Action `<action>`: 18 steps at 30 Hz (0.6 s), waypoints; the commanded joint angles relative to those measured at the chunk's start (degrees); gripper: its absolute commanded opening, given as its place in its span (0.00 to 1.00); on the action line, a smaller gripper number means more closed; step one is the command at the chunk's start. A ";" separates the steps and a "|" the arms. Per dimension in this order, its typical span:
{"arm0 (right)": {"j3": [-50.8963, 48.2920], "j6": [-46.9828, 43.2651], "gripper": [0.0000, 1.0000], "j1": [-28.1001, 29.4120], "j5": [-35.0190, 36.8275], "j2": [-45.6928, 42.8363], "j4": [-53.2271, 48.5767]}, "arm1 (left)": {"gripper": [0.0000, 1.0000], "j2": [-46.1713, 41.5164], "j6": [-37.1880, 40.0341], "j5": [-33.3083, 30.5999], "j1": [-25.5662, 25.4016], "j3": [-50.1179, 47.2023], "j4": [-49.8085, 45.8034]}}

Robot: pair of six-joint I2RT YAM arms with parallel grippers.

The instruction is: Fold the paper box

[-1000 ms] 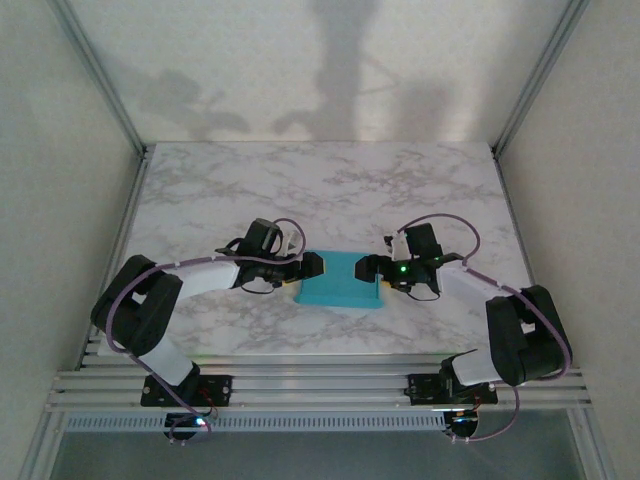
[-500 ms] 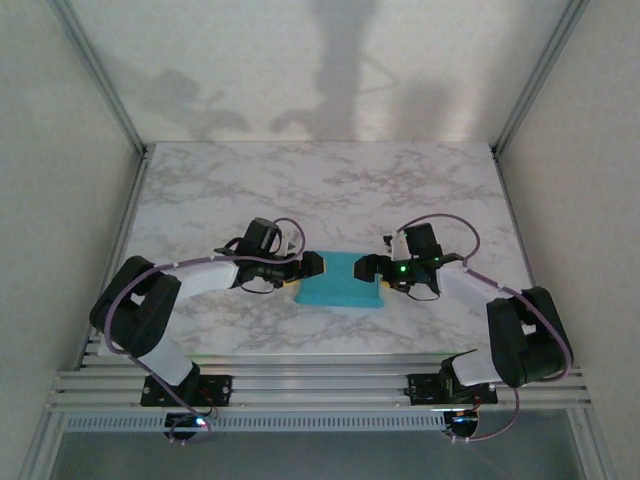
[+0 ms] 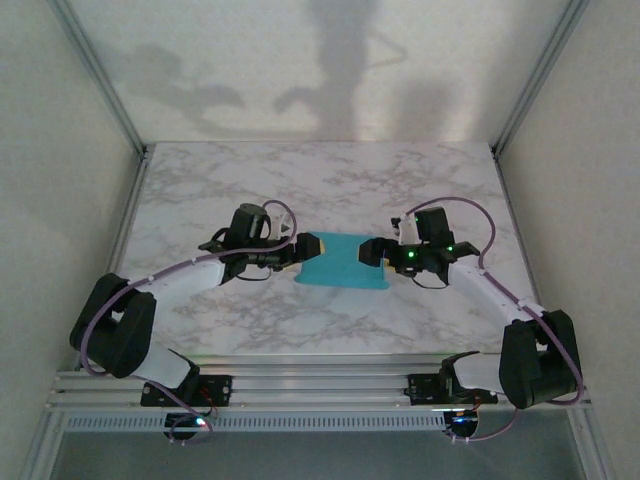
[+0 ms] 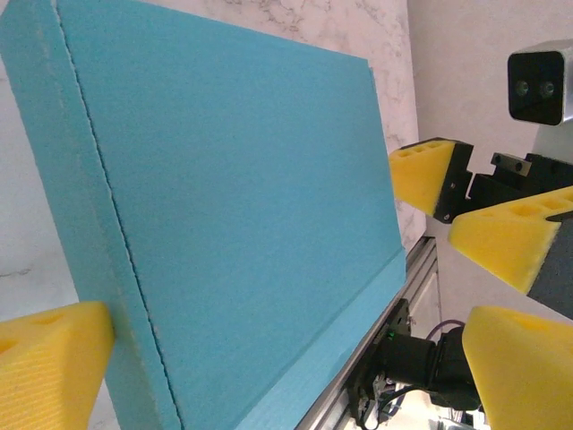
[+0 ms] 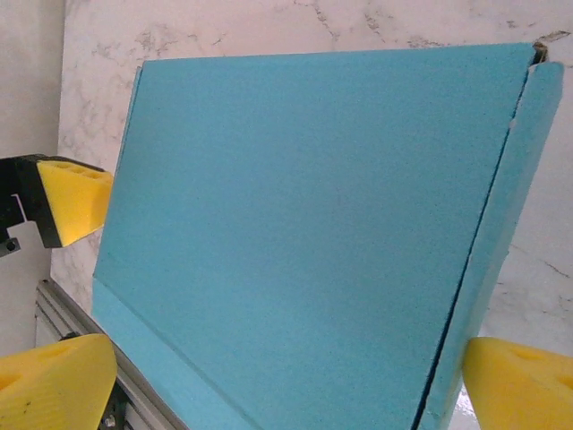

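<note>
Lifted off the table, the paper box (image 3: 343, 262) sits between the spread left claw (image 3: 305, 247) and spread right claw (image 3: 372, 250).

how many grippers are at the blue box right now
2. The left gripper is at the left end of the box, and the right gripper is at its right end. They face each other across it, both with jaws wide.

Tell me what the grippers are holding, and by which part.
The paper box is held up between them, by its short ends. The left gripper and right gripper each straddle a short end of the paper box, jaws wide, with a gap beside one pad.
</note>
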 commanded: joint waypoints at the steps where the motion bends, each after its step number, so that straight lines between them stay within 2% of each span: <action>1: 1.74 -0.75 0.99 -0.11 -1.58 -0.50 -2.64 | 0.99 -1.63 -0.10 2.32 -0.02 1.06 -0.04; 18: 1.83 0.04 0.99 -0.45 -1.83 0.06 -2.26 | 0.99 -1.49 -1.16 2.14 0.28 1.39 0.47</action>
